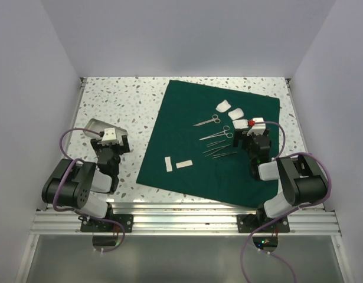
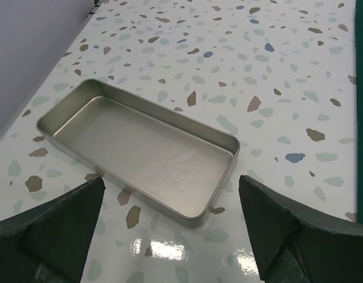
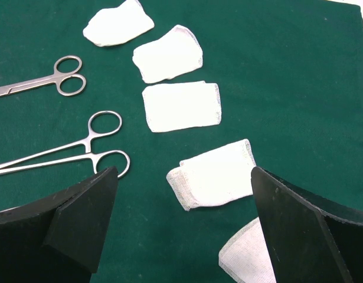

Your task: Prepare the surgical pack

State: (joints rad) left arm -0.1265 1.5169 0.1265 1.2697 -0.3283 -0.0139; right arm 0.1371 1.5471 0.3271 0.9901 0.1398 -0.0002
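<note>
Our left claw (image 2: 170, 197) is wide open and holds nothing. The shiny tray (image 2: 140, 147) is right in front of it, in the middle of the left wrist view. The tray is empty. It sits on the bare spotted desk (image 2: 275, 59), not on the green cloth (image 1: 187, 112). The cloth's edge only shows at the far right of that view.

The tray's long side runs from the upper left to the lower right of the picture. So it lies at a slant to the gap of the claw, not straight across it. The short end at the lower right is the end closest to the claw. We think the claw has to turn a bit, or bite one long wall, to get a good hold.

Our right claw (image 3: 184, 177) is wide open and empty too. It hangs over the cloth. A white gauze piece (image 3: 213, 174) lies just ahead, between its two fingers. More gauze lies above it and at the lower right of the picture. The forceps (image 3: 91, 141) and the scissors (image 3: 56, 77) lie to the left, with their rings toward the gauze.

From above, the tray is at the left of the picture, well apart from the tools. The left arm is the one near the tray. The right arm is the one near the gauze and tools.
</note>
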